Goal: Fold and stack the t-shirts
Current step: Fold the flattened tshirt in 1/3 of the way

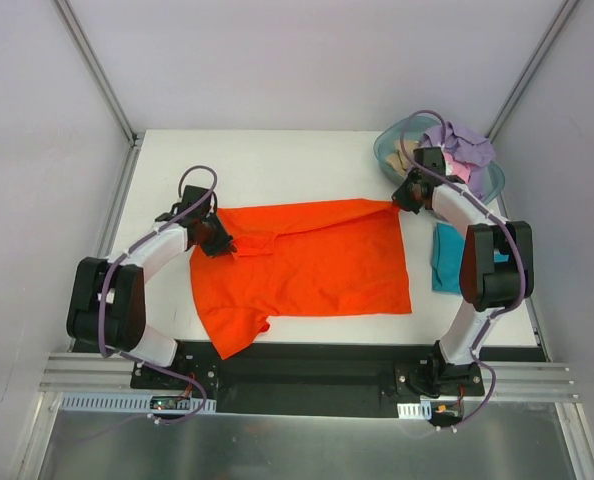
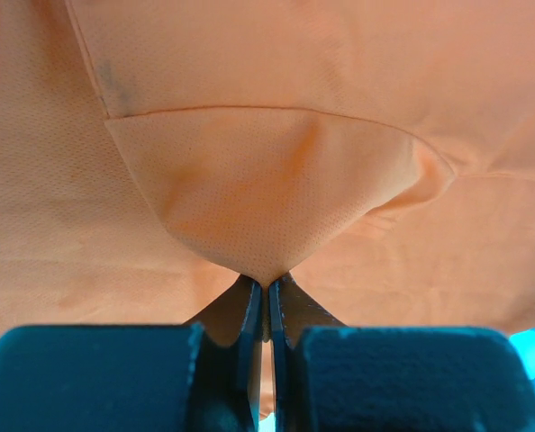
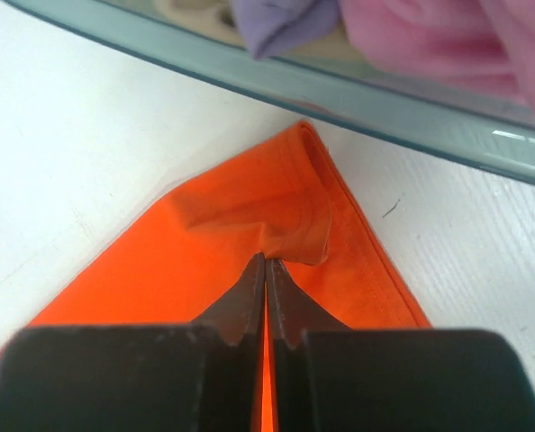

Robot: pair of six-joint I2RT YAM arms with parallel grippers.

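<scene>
Orange shirt [image 1: 307, 265] lies flat on the counter [image 1: 277, 160]. Left claw [image 1: 220, 243] is clamped on its collar-side edge, right claw [image 1: 399, 203] on the corner by the tub [image 1: 383, 160]. Both pinches are thin; cloth may slip out when lifted.

White flat table surface [image 1: 277, 165]: three items resting on it.
Bright orange cloth t-shirt [image 1: 317, 265] spread out at centre frame; folded teal cloth t-shirt [image 1: 444, 265] at right edge; translucent blue-green plastic tub [image 1: 384, 158] in upper right corner.
</scene>
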